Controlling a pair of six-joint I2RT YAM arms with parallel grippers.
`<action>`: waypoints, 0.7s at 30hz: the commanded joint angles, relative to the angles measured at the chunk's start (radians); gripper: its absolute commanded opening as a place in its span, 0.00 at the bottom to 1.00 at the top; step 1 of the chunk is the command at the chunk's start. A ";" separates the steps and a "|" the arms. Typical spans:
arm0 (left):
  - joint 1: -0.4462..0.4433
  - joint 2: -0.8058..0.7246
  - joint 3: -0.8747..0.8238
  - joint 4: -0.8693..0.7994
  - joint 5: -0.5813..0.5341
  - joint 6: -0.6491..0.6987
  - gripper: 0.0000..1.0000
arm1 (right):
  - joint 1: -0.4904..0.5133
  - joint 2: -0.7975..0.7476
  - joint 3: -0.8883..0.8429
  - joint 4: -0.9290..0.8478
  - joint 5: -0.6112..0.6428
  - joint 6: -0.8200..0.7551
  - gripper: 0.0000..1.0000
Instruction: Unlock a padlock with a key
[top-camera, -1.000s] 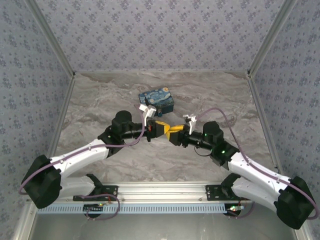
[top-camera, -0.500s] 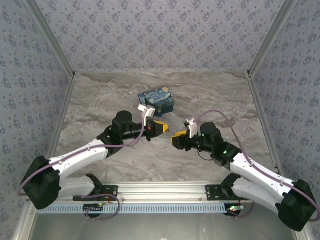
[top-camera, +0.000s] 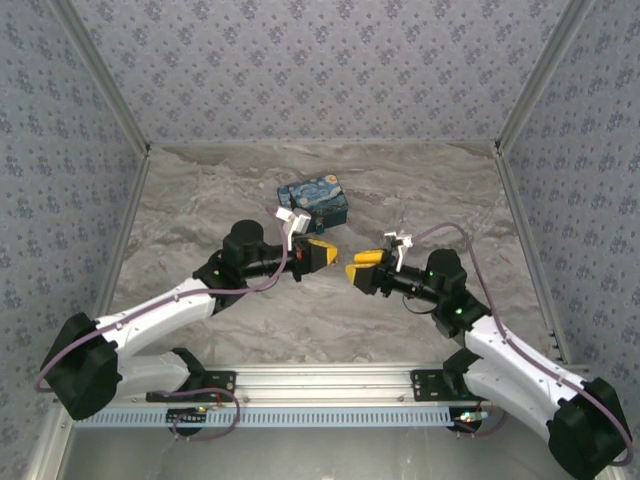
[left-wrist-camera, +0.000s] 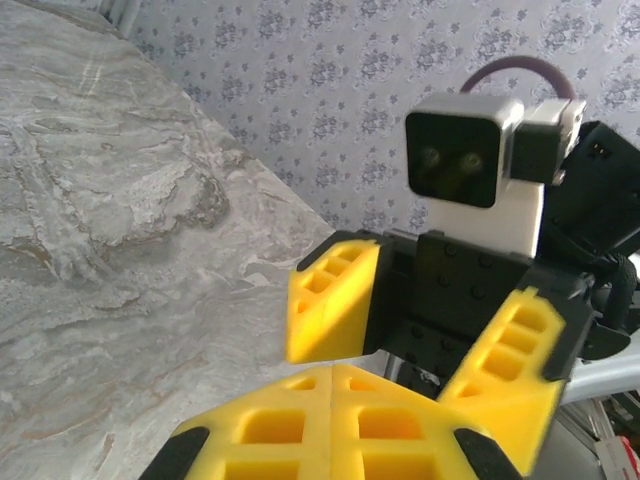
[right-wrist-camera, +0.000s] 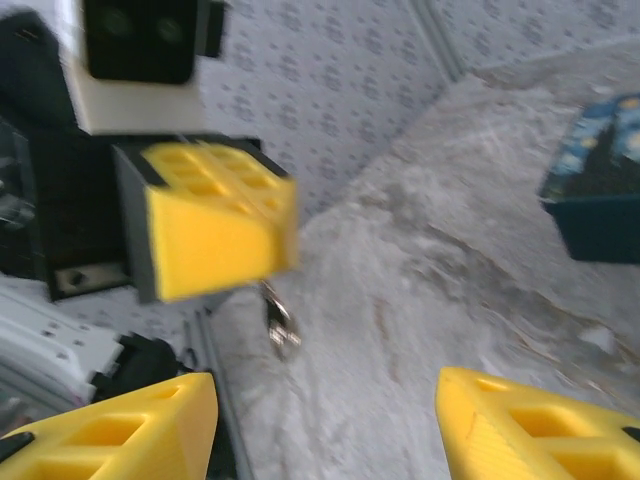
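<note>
Hanging just under the clenched left gripper (right-wrist-camera: 215, 225) is a small silvery metal piece, the key (right-wrist-camera: 279, 322). It is blurred in the right wrist view and dangles in the air above the table (top-camera: 200, 190). The left wrist view shows that gripper's yellow pads (left-wrist-camera: 290, 395) pressed flat together. The right gripper (top-camera: 361, 270) faces it from the right, apart from it, with its fingers spread wide and holding nothing. From above, both grippers sit near the table's middle, tip to tip with a gap between them. The box (top-camera: 313, 201) lies on the table just beyond the left gripper, on the far side.
</note>
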 joint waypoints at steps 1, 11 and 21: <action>-0.004 -0.015 0.053 0.054 0.046 0.002 0.00 | 0.010 0.025 0.025 0.180 -0.080 0.079 0.60; -0.005 -0.004 0.050 0.088 0.044 -0.020 0.00 | 0.064 0.104 0.055 0.164 -0.051 0.061 0.49; -0.005 -0.006 0.046 0.084 0.046 -0.018 0.00 | 0.064 0.106 0.068 0.145 -0.013 0.052 0.32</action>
